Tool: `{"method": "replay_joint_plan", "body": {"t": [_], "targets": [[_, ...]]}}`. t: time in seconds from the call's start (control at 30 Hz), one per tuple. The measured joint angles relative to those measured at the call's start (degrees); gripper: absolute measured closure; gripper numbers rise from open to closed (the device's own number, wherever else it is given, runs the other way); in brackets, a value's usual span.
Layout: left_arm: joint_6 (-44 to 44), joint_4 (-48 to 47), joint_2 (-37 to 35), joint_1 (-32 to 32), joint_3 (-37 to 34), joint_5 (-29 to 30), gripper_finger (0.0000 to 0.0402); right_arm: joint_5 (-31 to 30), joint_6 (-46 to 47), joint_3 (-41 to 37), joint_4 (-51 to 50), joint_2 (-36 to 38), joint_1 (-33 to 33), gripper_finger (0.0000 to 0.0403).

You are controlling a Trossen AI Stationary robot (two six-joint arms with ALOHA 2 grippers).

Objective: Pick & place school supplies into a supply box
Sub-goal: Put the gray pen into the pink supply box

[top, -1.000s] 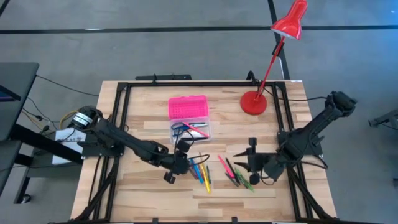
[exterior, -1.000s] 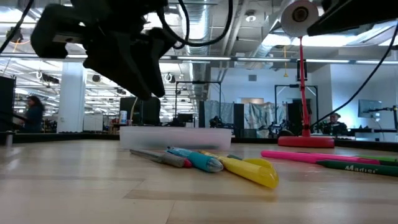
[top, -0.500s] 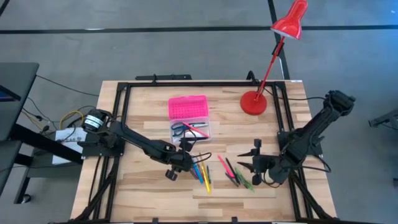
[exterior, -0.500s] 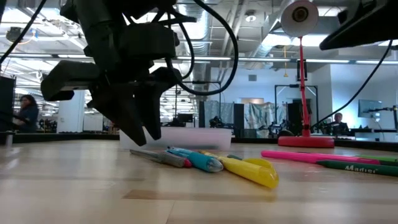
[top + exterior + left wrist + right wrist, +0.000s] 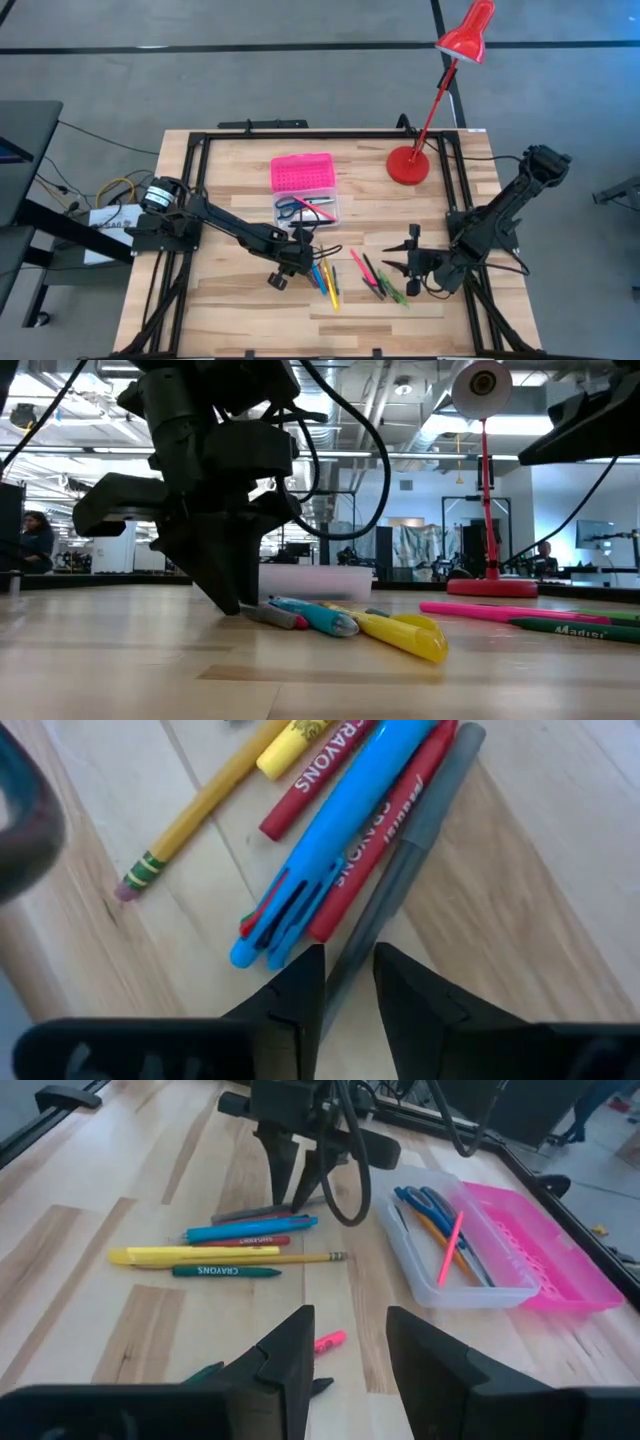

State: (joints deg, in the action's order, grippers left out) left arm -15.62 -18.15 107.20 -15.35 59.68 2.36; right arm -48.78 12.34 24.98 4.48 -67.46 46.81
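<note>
Since a second ago, the left end effector (image 5: 240,603) is being seen lowered from above the table (image 5: 240,300) to the pile of pens, its tips now at the table surface, and its fingers are being brought closer together. They are being held narrowly apart astride the tail of a grey pen (image 5: 400,870); whether the pen is actually being gripped cannot be told.

The table is being shown carrying the supply box (image 5: 308,212), its pink lid (image 5: 301,172) lying open toward the far side and its clear base holding blue-handled scissors (image 5: 425,1202) and a pink pen (image 5: 452,1235). A red lamp (image 5: 407,165) is standing at the far right of the table.

The right end effector (image 5: 350,1345) is being held low over the right part of the table, well apart from the box, with its fingers partly open and nothing between them.

Beside the grey pen, a blue pen (image 5: 340,840), a red crayon (image 5: 385,825) and a yellow pencil (image 5: 200,815) are lying together. A yellow highlighter (image 5: 195,1255) and a green crayon (image 5: 225,1270) are lying near them.
</note>
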Motion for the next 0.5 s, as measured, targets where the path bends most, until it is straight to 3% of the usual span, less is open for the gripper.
{"method": "replay_joint_plan", "body": {"t": [0.5], "targets": [[3.4,-5.2,0.5,0.8,0.0,-3.0,0.0369,-0.1,-0.2,-0.4,2.1,0.0,0.0,0.0283]]}}
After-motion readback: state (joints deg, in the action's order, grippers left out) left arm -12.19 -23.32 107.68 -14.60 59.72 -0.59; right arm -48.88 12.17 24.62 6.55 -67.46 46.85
